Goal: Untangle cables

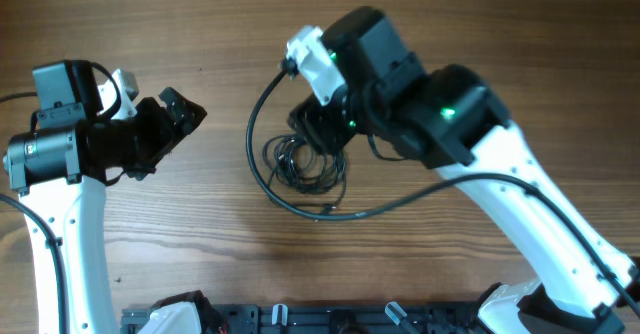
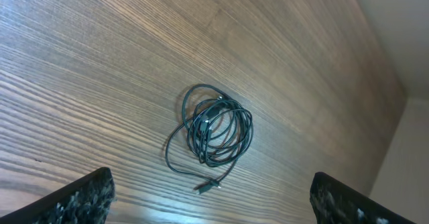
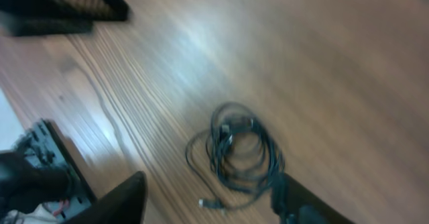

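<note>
- Left fingers (image 2: 84, 196): black, rough-textured pads, spread wide, holding nothing.
- Right fingers (image 3: 124, 200): dark, spread wide, empty.
- Cable (image 2: 218, 131): thin black coil, loosely looped, plug end trailing, flat on the wood-grain desk (image 2: 100, 63).

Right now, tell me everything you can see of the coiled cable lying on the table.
The coiled cable is thin and dark, seemingly rubber-coated, wound into several loose overlapping loops. One free end trails out of the coil and ends in a small connector. It lies flat on the wood-grain table. Nothing grips it: the left pincer and the right pincer are open, neither closed on it. From overhead, the right arm hides part of it.
</note>
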